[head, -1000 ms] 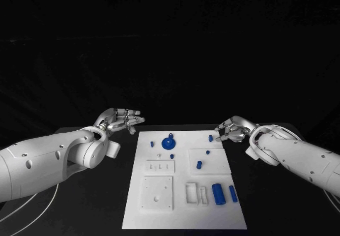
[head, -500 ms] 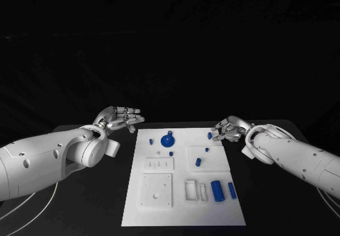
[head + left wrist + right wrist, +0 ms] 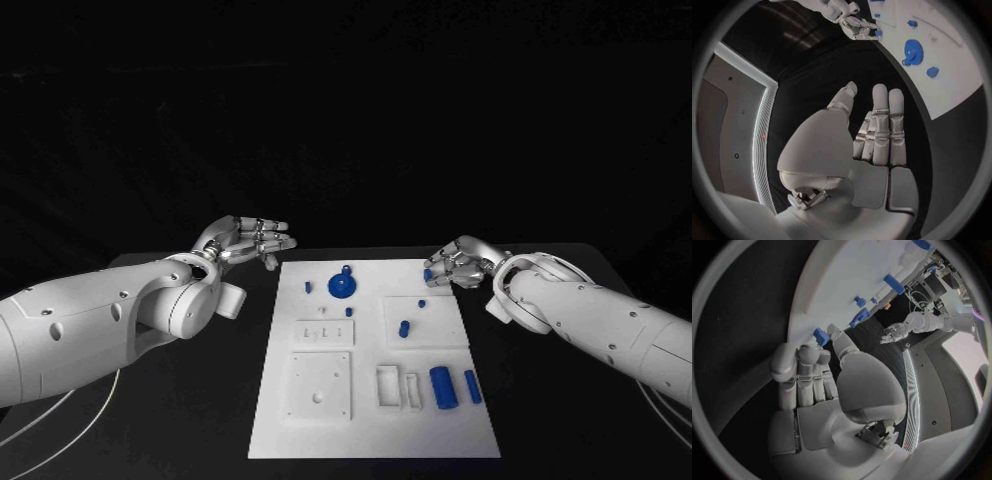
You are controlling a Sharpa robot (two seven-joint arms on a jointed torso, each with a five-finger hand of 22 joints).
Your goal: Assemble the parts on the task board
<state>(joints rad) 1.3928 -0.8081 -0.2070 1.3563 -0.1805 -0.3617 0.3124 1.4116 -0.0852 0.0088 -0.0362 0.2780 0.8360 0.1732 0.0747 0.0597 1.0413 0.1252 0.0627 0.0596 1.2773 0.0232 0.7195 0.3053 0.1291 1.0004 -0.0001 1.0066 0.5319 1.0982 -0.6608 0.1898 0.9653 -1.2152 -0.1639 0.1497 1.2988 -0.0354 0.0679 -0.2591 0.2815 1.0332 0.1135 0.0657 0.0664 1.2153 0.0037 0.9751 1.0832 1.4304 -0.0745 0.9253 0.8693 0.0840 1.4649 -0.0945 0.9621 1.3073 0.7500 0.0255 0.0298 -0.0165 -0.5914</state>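
Hands at the far corners of the task board

Board first: the white rectangular task board (image 3: pixel 375 400) lies in the middle of the black table (image 3: pixel 188 420), its long sides running from the near edge toward the far edge. On its far half, toward the left side, a round blue gear-shaped part (image 3: pixel 343 288) sits with a small blue peg (image 3: pixel 307 290) just beside it near the board's left edge. A small blue block (image 3: pixel 428 275) stands at the board's far right corner. Nearer the middle, a short blue oblong part (image 3: pixel 404 327) lies close to a tiny blue stud (image 3: pixel 420 302). Near the board's near right corner, a thick blue cylinder (image 3: pixel 443 389) and a thinner blue rod (image 3: pixel 472 386) lie side by side, parallel to the long edge, next to white rectangular recesses (image 3: pixel 392 387).

The silver left hand (image 3: pixel 248 241) hovers over the table just off the board's far left corner, palm open, fingers (image 3: pixel 879 125) straight and close together, holding nothing. The silver right hand (image 3: pixel 459 265) is at the board's far right corner with fingers curled inward; in the right wrist view its fingertips (image 3: pixel 834 332) are right against the small blue block, but whether it actually pinches the block cannot be told.
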